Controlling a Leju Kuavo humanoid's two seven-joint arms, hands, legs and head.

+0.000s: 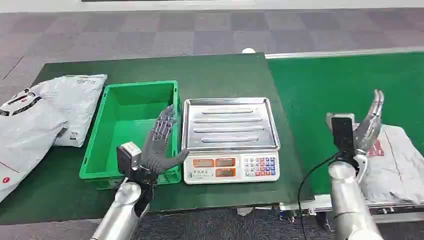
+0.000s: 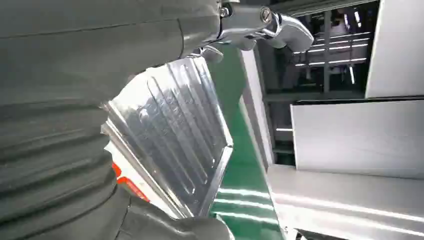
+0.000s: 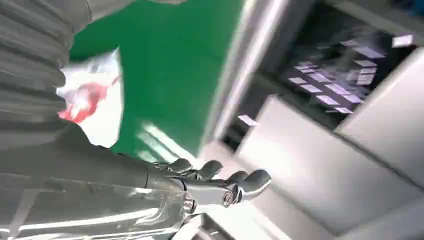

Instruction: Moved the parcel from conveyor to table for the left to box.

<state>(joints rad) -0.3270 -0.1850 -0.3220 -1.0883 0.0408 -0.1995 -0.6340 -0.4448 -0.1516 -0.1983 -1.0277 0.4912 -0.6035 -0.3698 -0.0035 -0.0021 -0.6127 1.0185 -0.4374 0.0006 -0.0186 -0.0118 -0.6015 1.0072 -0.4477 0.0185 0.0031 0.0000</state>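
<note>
Grey carpet-tile floor [image 1: 150, 35] stretches behind the dark green table [image 1: 210, 75], meeting a white wall base.

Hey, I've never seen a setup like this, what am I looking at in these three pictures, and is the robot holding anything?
This is a humanoid robot with two silver arms. The wide picture comes from its head, looking down; the other two come from cameras at its wrists, so they look tilted.

On the dark green table sit a green bin, a weighing scale with a steel tray, and grey parcels. To the right runs a bright green conveyor carrying a white parcel.

The left hand hovers open by the bin's near corner, holding nothing. The right hand is open too, raised over the white parcel without gripping it.
</note>
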